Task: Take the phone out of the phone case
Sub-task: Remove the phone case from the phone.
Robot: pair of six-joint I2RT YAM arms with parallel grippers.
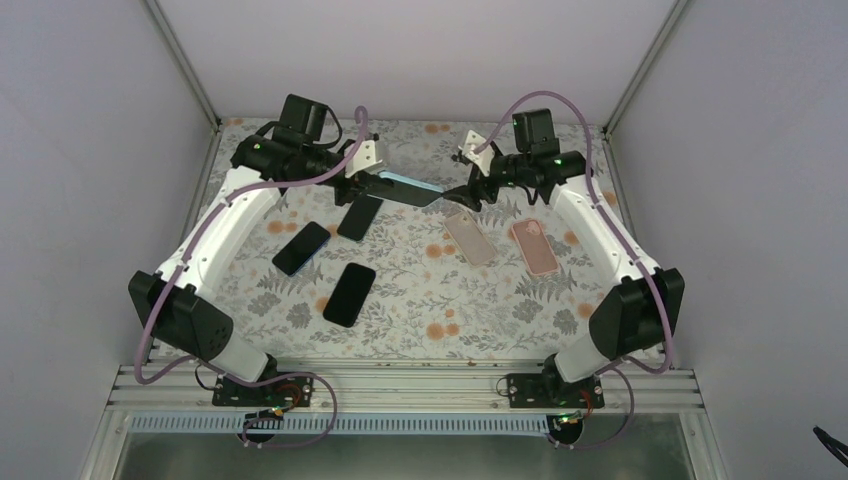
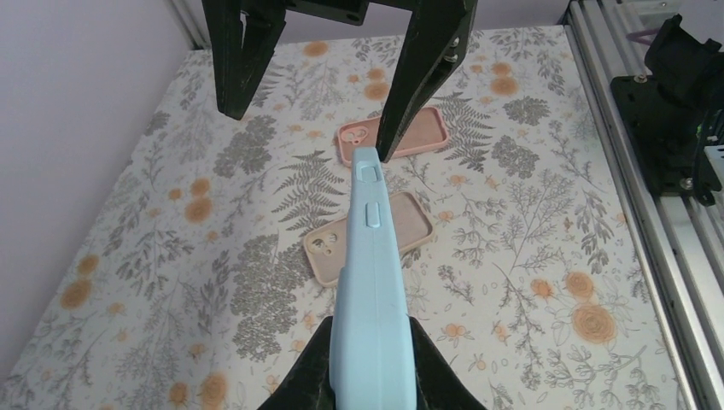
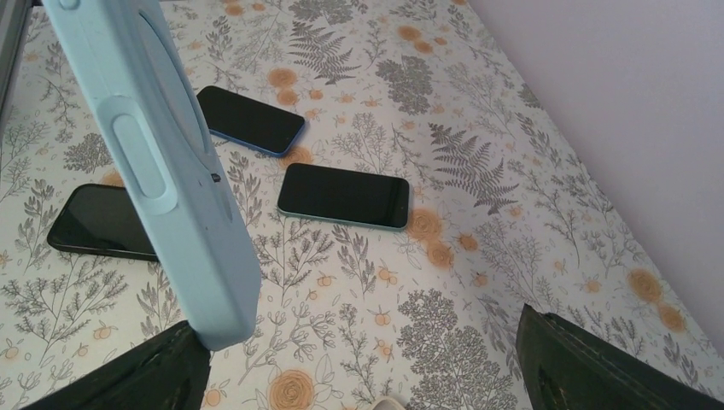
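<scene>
Light-blue phone case (image 1: 405, 188) hangs in the air over the far middle of the floral table (image 1: 430, 300) in the top view, pinched at one end by the left gripper (image 1: 375, 185). The right gripper (image 1: 468, 190) meets its other end with fingers spread wide. Three black phones (image 1: 360, 216) (image 1: 301, 248) (image 1: 349, 294) lie bare on the left side of the table; a beige case (image 1: 469, 237) and a pink case (image 1: 534, 246) lie empty on the right.

From the left wrist, the left gripper (image 2: 371, 342) is clamped on the phone case (image 2: 369, 273), one finger on each flat face, the case running edge-up away from the camera. The right gripper (image 2: 307, 128) reaches in from above, jaws well apart, one fingertip (image 2: 386, 149) just beside the case's far corner; contact cannot be told. Below lie the pink case (image 2: 401, 135) and the beige case (image 2: 376, 235).

From the right wrist, the phone case (image 3: 162, 171) fills the left of the view, its corner right at one finger (image 3: 154, 380) of the wide-open right gripper (image 3: 367, 376). All three phones (image 3: 343, 196) show on the table (image 3: 478, 256) beyond. Whether a phone sits inside the held case cannot be told.
</scene>
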